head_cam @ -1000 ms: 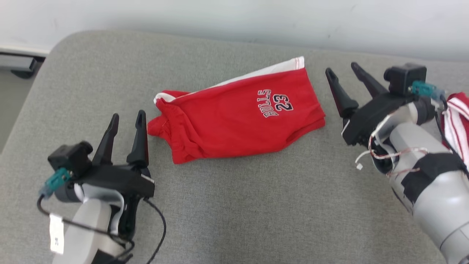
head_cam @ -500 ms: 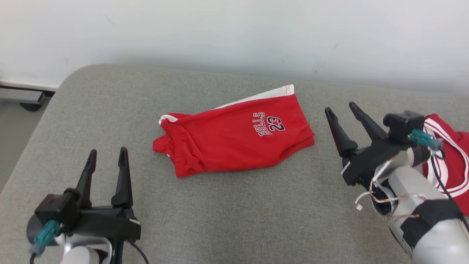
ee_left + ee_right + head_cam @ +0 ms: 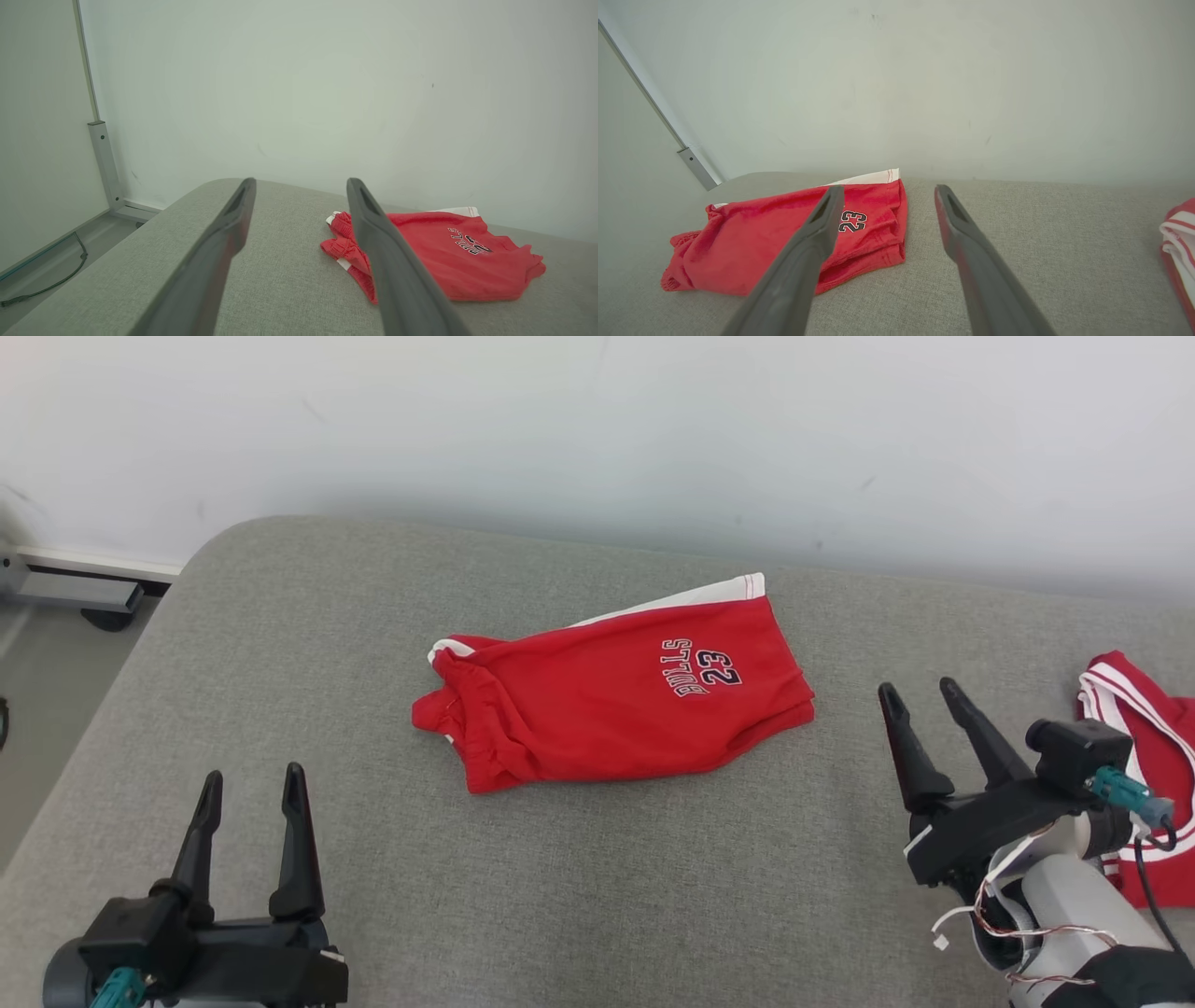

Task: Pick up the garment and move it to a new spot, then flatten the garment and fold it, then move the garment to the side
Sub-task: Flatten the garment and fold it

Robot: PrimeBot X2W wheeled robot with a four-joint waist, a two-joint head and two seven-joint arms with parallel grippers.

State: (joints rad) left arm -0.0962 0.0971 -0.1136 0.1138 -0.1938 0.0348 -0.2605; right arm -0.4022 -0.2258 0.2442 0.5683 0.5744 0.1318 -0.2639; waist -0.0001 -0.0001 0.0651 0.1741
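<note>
The garment (image 3: 616, 705) is a pair of red shorts with a white side stripe and a "BULLS 23" print, lying folded in the middle of the grey padded surface (image 3: 597, 896). It also lies ahead of the fingers in the left wrist view (image 3: 444, 261) and the right wrist view (image 3: 784, 238). My left gripper (image 3: 250, 784) stands open at the lower left, well short of the shorts. At the lower right my right gripper (image 3: 920, 700) is open too, a little right of the shorts' hem. Both hold nothing.
A second red garment with white stripes (image 3: 1139, 756) lies at the right edge, behind my right wrist, also in the right wrist view (image 3: 1178, 242). A white wall (image 3: 597, 439) backs the surface. A metal frame foot (image 3: 75, 593) stands on the floor left.
Both grippers have drawn back from the shorts toward the near edge, still open. The head camera has tilted up, showing more wall. The shorts lie as before.
</note>
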